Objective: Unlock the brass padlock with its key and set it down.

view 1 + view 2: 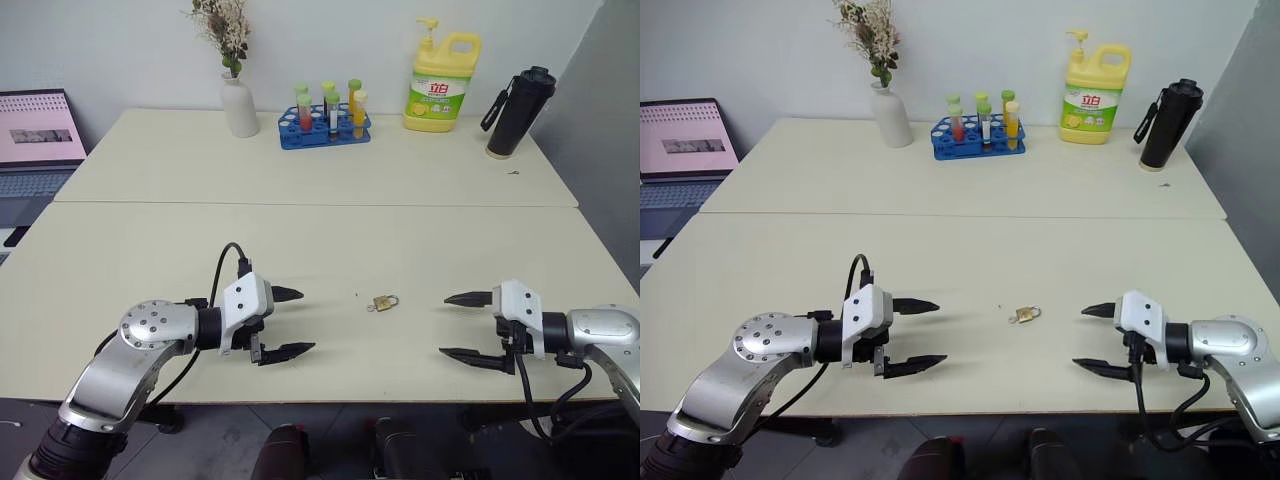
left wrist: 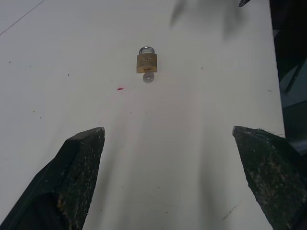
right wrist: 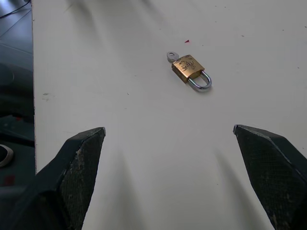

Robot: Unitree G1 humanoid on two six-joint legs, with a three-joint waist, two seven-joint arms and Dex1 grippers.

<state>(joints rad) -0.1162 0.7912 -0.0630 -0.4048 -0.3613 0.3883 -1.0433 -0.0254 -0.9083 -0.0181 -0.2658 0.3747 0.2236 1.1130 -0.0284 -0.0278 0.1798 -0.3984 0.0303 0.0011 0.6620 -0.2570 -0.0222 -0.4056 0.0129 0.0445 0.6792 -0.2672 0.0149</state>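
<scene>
brass padlock (image 1: 385,302) w/ key (image 3: 171,56) on table (image 1: 300,240) — both grippers wide open, empty.

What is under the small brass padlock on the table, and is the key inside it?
The brass padlock lies flat on the bare table. The key sticks out of its bottom end; only the round head shows, the blade is hidden inside the lock body.

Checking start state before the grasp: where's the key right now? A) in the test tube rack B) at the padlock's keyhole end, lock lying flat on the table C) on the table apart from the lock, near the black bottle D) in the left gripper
B: the key sticks out of the base of the brass padlock, which lies flat on the table between the open, empty left gripper and right gripper.
</scene>
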